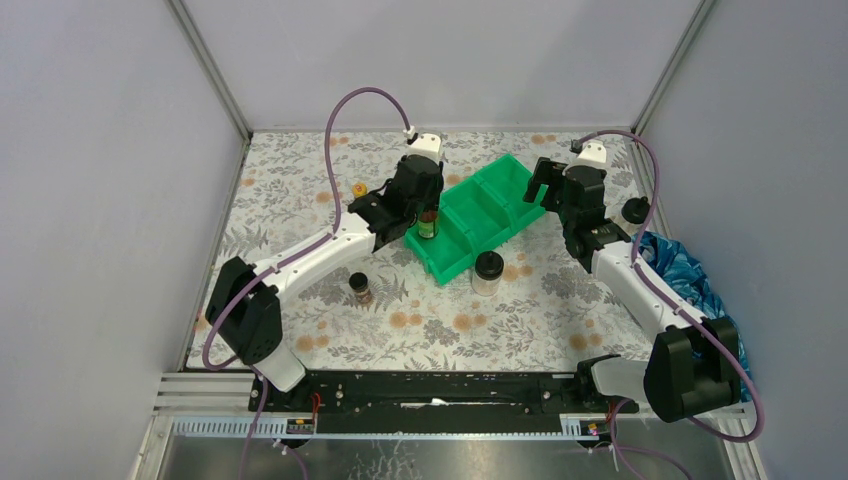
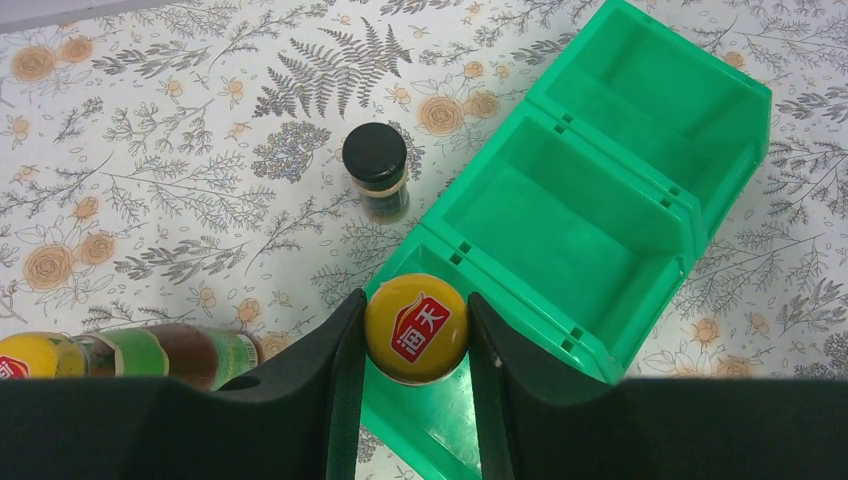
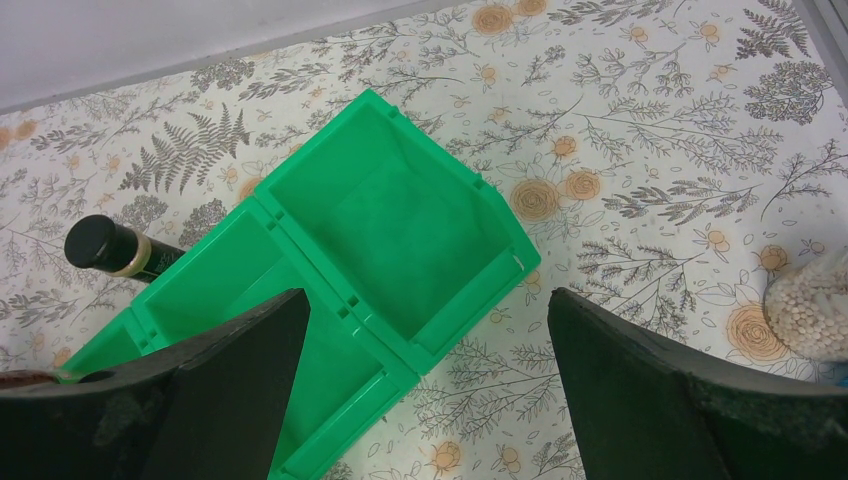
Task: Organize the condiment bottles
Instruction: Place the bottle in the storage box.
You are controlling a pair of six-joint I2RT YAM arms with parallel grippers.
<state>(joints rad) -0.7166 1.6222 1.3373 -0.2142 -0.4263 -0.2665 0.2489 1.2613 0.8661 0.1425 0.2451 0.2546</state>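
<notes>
Robot lab cell: grey panels, aluminium frame.

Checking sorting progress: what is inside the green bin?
The bin's two farther compartments are empty. The left pincer holds a yellow-capped bottle in the end one; cap and pincer hide its base and that floor.

A divided bin lies aslant in the middle of the surface. An upright bottle is at its left end compartment. Another bottle stands left of the bin. A short jar stands front-left, a wide jar just before the bin, a bag far right.
</notes>
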